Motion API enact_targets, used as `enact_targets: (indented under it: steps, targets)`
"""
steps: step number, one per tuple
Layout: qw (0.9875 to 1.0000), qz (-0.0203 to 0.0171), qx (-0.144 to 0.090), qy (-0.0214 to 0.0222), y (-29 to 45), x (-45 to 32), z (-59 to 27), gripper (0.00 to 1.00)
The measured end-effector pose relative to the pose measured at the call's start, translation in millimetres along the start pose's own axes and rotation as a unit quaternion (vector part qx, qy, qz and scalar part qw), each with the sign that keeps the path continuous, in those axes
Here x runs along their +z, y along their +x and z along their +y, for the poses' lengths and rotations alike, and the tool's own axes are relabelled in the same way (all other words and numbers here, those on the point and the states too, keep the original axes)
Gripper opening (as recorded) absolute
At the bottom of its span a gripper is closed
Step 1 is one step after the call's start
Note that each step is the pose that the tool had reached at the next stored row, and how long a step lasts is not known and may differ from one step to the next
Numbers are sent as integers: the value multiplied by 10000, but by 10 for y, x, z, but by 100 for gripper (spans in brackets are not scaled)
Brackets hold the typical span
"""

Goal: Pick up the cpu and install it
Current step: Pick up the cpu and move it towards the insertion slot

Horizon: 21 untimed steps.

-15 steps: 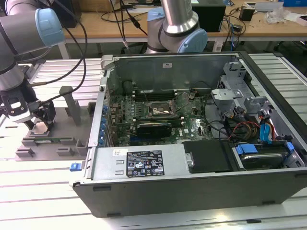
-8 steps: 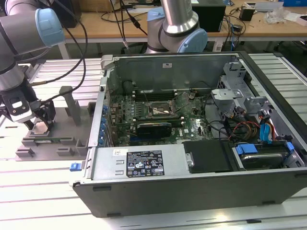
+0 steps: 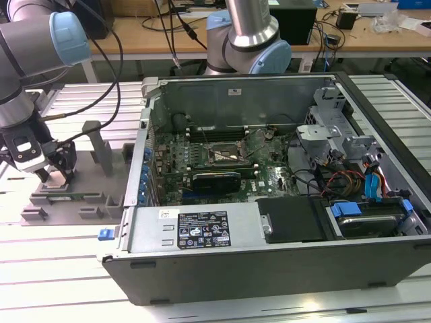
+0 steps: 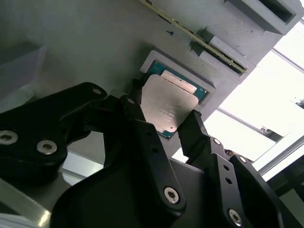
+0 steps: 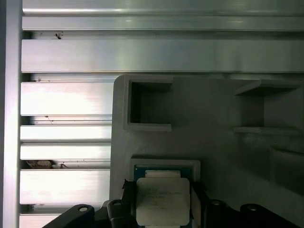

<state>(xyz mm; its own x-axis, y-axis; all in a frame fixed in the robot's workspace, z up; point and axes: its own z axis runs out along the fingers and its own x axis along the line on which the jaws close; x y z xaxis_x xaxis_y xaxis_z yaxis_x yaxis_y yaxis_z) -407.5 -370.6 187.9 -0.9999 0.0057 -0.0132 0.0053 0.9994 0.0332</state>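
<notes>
You see cpu (image 5: 163, 199): flat square chip, silvery top, green rim, in grey tray (image 5: 213, 118) recess. Your claw (image 4: 161, 115) clamps it, 2 fingers (image 4: 134, 111) on opposite edges.

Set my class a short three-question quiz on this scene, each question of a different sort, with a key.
1. True or false: the cpu already sits in the motherboard socket.
2. In the exterior view, the gripper is over: A) the grey tray; B) the motherboard; C) the wooden desk.
3. Fill in: the computer case lies with its side ___.
Key: 1 false; 2 A; 3 open.
</notes>
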Motion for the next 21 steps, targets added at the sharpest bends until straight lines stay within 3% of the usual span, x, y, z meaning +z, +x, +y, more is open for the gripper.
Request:
enact_targets:
  steps: [9,12,18,19,21]
  targets:
    - [10000,-2,-5,0,-1,-6,1,55]
    - [10000,0,-5,4,-2,-129,4,55]
    - [10000,0,-4,4,-4,-269,9,55]
    - [10000,-1,-4,4,-5,-357,12,55]
    - [10000,-1,-5,5,-6,-415,14,55]
